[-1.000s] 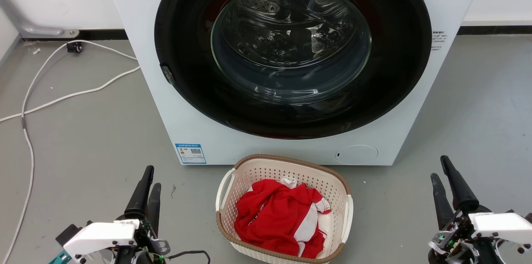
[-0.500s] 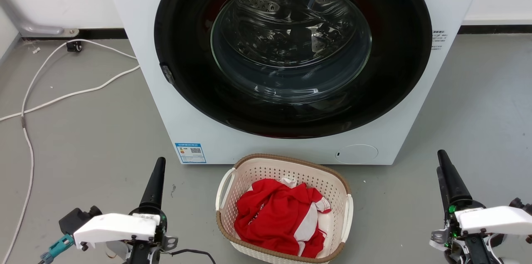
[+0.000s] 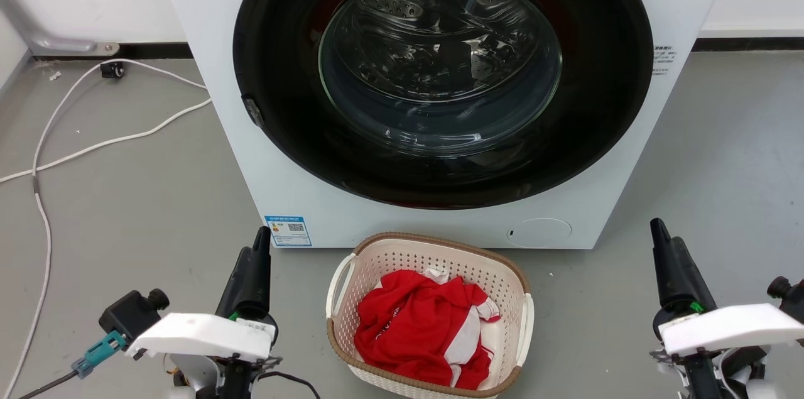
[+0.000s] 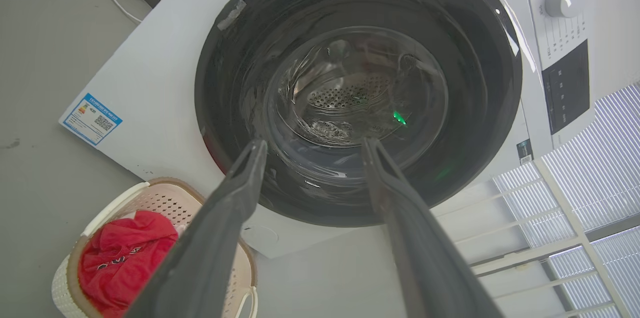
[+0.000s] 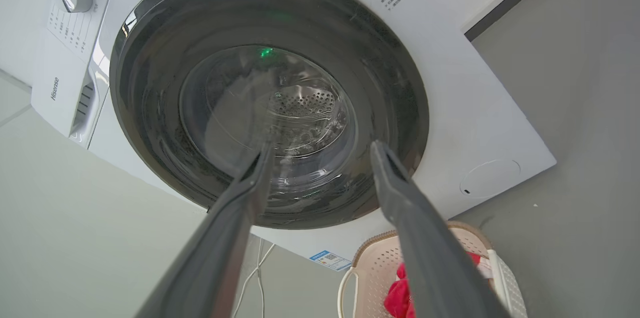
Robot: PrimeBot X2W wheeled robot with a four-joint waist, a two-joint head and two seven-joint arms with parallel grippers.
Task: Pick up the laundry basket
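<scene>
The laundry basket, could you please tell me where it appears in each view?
Head view: laundry basket at bottom centre, before the washing machine.
Left wrist view: lower-left corner.
Right wrist view: bottom edge, right of centre.
Shared landmark: the machine's blue label beside it.

You face a white front-loading washing machine (image 3: pixel 220 103) standing on a grey floor (image 3: pixel 125 223), its round dark door (image 3: pixel 603 72) shut over a perforated steel drum (image 3: pixel 440 53). A blue label (image 3: pixel 287 231) sits at its lower left corner, a round cap (image 3: pixel 539 232) at its lower right. To your left white cables (image 3: pixel 152 131) trail across the floor, and a crumpled red and white garment (image 3: pixel 414 323) lies just before the machine.
</scene>
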